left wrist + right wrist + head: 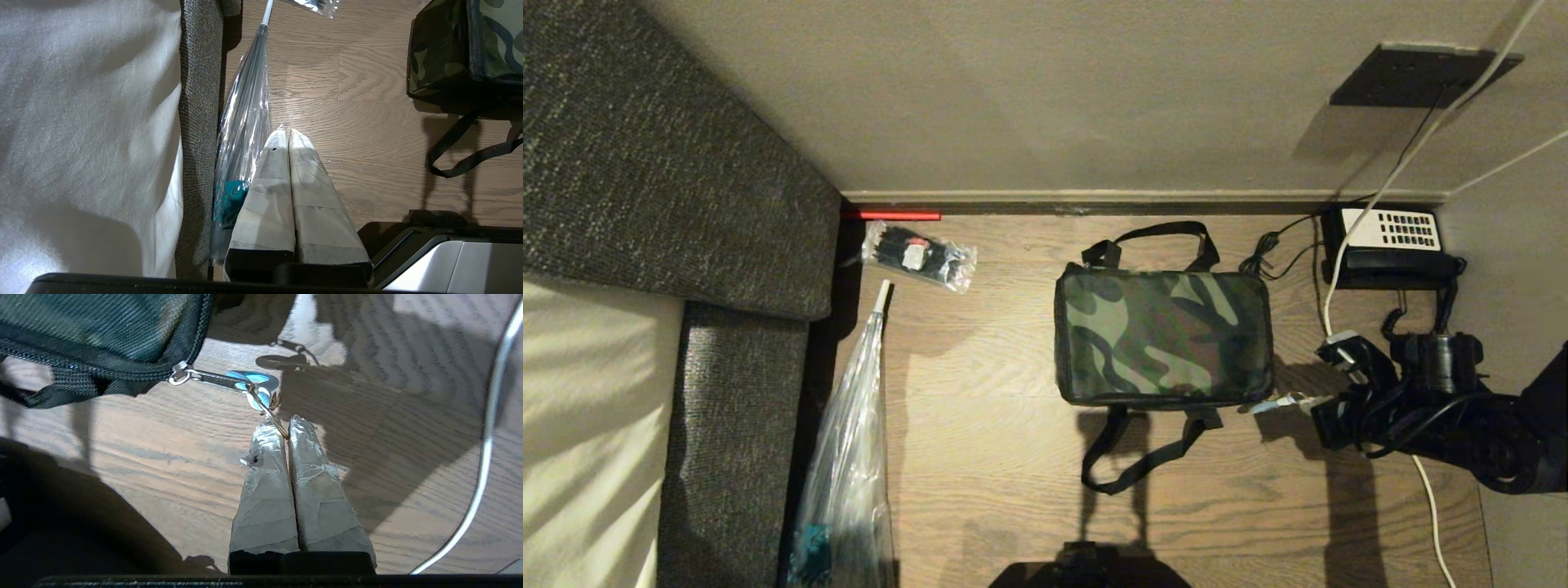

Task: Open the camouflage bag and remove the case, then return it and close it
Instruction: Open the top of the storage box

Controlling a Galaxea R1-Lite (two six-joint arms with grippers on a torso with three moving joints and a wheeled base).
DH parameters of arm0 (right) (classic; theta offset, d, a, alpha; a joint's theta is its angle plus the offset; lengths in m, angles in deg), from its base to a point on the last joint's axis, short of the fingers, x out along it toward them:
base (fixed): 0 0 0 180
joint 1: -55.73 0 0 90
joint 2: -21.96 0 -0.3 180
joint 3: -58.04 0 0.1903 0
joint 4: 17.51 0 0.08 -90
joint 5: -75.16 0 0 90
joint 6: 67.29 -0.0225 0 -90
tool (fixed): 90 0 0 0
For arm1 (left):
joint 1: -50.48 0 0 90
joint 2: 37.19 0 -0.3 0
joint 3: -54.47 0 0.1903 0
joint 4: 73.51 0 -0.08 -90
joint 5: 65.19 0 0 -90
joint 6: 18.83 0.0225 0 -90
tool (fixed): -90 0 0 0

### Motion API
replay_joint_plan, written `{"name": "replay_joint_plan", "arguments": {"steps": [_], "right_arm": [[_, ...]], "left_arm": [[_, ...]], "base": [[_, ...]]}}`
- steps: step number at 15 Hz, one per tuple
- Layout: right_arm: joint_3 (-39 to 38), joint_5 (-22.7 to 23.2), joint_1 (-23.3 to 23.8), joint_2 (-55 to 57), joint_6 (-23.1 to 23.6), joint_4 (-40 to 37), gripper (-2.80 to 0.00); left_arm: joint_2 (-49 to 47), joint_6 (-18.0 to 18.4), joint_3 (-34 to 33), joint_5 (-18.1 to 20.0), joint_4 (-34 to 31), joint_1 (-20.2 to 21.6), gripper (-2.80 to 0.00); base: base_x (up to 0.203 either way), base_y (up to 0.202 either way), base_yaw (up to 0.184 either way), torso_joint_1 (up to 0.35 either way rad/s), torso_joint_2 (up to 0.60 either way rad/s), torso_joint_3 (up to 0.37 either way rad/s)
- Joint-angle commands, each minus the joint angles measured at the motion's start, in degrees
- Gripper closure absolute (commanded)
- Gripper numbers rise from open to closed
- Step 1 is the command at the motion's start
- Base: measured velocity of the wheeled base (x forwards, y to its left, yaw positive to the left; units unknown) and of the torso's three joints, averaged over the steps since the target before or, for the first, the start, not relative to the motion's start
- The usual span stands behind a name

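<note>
Camouflage bag [1164,337] zipped shut | right gripper [287,428] pinching zipper ring [267,412]

The camouflage bag [1164,336] lies on the floor [996,457], just left of the right gripper [1313,402] jaws. The telephone [1390,245] sits beyond them; the packet [918,256] lies far left.
</note>
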Motion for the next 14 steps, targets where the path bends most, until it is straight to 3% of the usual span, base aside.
{"name": "replay_joint_plan", "arguments": {"steps": [1, 14], "right_arm": [[0.4, 0.0, 0.4, 0.3, 0.1, 0.3, 0.0], [4.7, 0.3, 0.3, -0.9, -0.1, 0.3, 0.0]], "left_arm": [[-0.1, 0.0, -0.2, 0.0, 0.0, 0.0, 0.0], [-0.1, 0.0, -0.2, 0.0, 0.0, 0.0, 0.0]], "base": [[0.0, 0.0, 0.0, 0.0, 0.0, 0.0], [0.0, 0.0, 0.0, 0.0, 0.0, 0.0]]}}
